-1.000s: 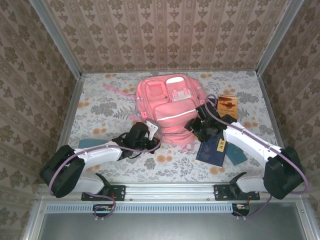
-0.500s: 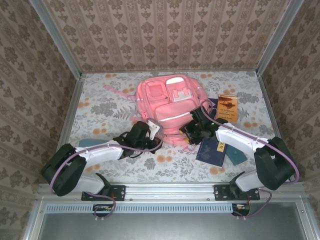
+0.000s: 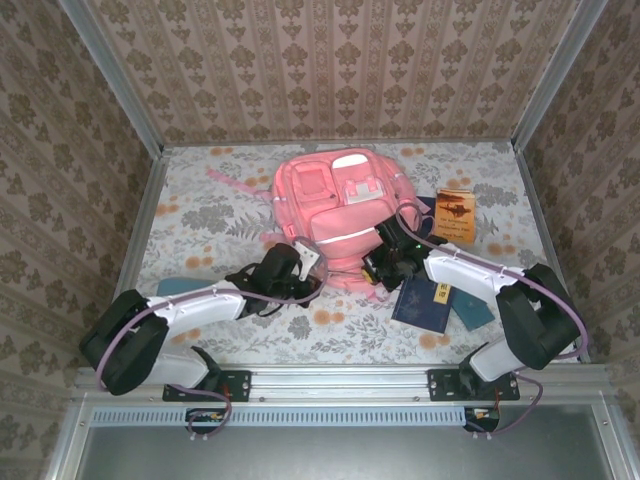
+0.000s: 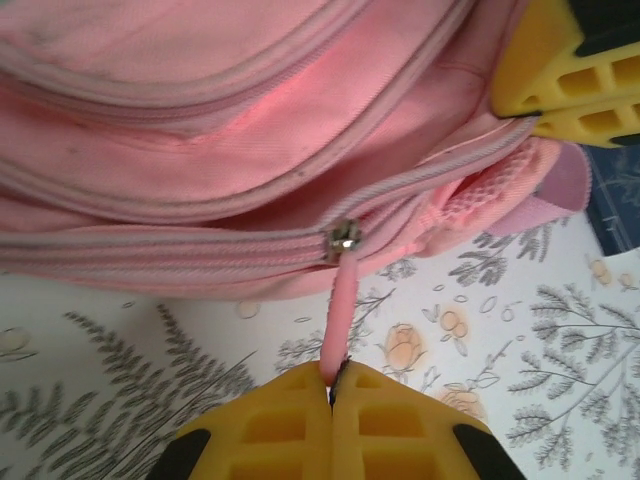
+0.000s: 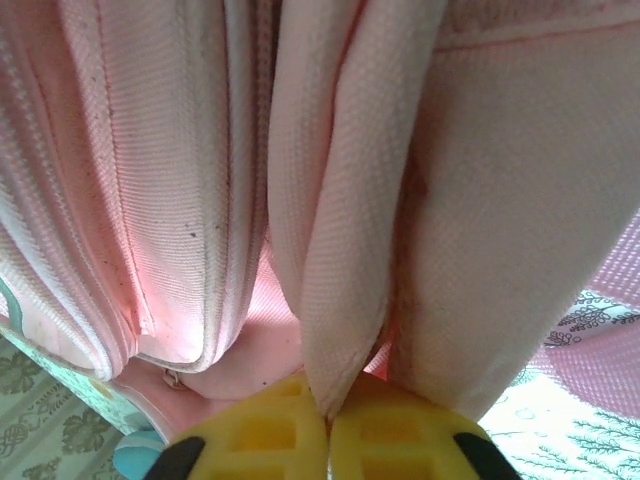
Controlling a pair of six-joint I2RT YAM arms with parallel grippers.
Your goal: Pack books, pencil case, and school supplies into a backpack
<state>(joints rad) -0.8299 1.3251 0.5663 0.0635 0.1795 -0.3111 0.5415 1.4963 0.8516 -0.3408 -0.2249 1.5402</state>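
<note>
The pink backpack [image 3: 335,215] lies flat mid-table, its zip edge facing me. My left gripper [image 3: 305,262] is at its near left corner, shut on the pink zipper pull [image 4: 340,310] that hangs from the metal slider [image 4: 345,235]; the left gripper [image 4: 331,385] holds the pull's end. My right gripper [image 3: 378,268] is at the near right corner, and the right gripper [image 5: 325,400] is shut on a fold of backpack fabric [image 5: 345,250]. A navy book [image 3: 428,305] lies just right of it, an orange-brown booklet [image 3: 455,215] farther back. A teal flat square [image 3: 478,315] sits beside the navy book.
Another teal item [image 3: 178,287] lies by the left arm. Metal frame rails [image 3: 140,230] and patterned walls close in the floral tablecloth on three sides. The right gripper's yellow fingers [image 4: 560,70] show at the top right of the left wrist view.
My right gripper moved down and slightly left at the backpack's near right corner and shut on the fabric. The left gripper stayed shut on the zipper pull.
</note>
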